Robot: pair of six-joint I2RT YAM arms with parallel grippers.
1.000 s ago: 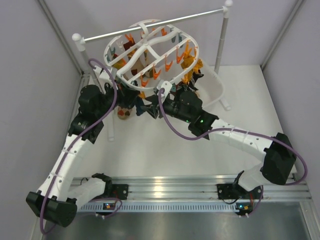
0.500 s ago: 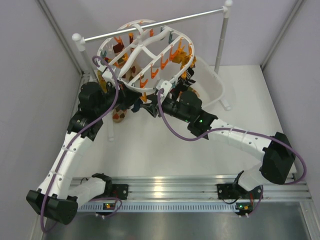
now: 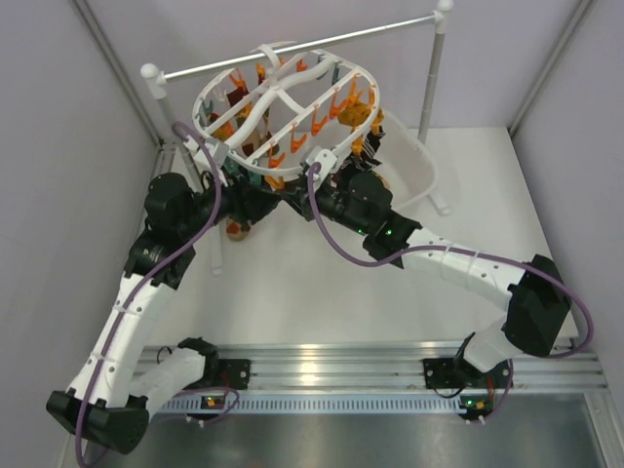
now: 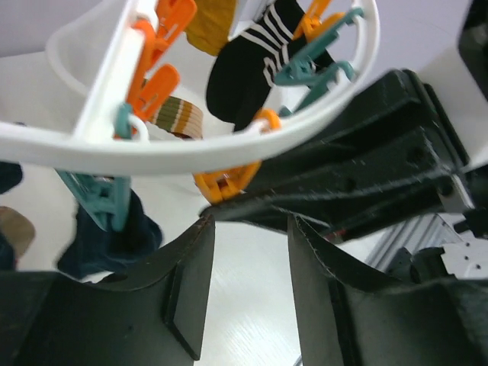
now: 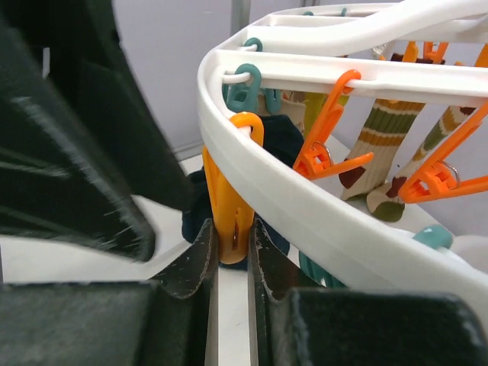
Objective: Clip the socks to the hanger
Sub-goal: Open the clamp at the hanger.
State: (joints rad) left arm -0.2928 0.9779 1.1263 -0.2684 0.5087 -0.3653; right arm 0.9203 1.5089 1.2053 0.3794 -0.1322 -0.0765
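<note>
The white oval hanger [image 3: 255,115] hangs from the rail with several orange and teal clips. My right gripper [image 5: 231,232] is shut on an orange clip [image 5: 227,194] dangling from the hanger's rim [image 5: 305,221]. A navy sock [image 5: 286,133] hangs just behind the clip, and tan patterned socks [image 5: 381,145] hang further right. My left gripper [image 4: 252,225] is open and empty, right under the rim [image 4: 152,149] and beside the same orange clip [image 4: 229,179]. A black striped sock [image 4: 252,72] and a navy sock [image 4: 107,244] hang nearby. In the top view the grippers, left [image 3: 261,201] and right [image 3: 297,193], meet under the hanger's near edge.
A silver rail [image 3: 302,47] on white posts carries the hanger. A white tub [image 3: 414,171] stands behind the right arm. A tan sock [image 3: 237,229] lies below the left gripper. Grey walls close in on both sides.
The hanger swung left and tilted, then stayed there. My left arm kept its gripper beside the right gripper. The right gripper stayed under the near rim.
</note>
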